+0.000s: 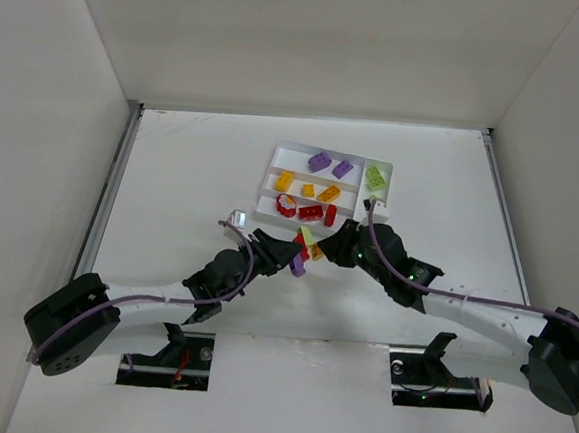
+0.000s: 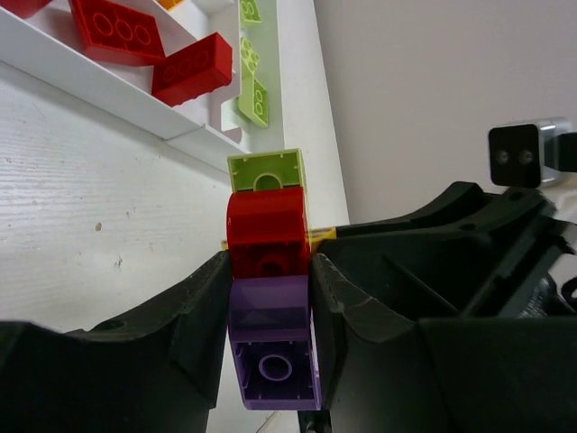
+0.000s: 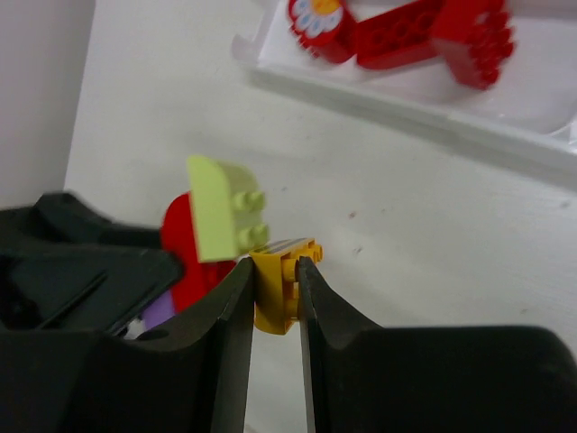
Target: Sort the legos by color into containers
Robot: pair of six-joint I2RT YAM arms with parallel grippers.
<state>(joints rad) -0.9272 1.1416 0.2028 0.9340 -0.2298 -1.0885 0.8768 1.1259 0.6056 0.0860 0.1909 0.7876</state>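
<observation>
Your tray (image 1: 270, 171) holds most bricks (image 1: 328, 193) by color. One joined clump (image 2: 269, 225) waits near it, your left tool (image 2: 270, 280) clamping its red and purple, your right tool (image 3: 272, 271) clamping its yellow brick (image 3: 275, 305).

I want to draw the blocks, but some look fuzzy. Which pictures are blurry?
Left wrist: sharp, the purple brick and red brick look crisp. Right wrist: fuzzy, the red bricks up top smeared, the yellow brick soft. Top external: even light, but everything in the tray is tiny.
</observation>
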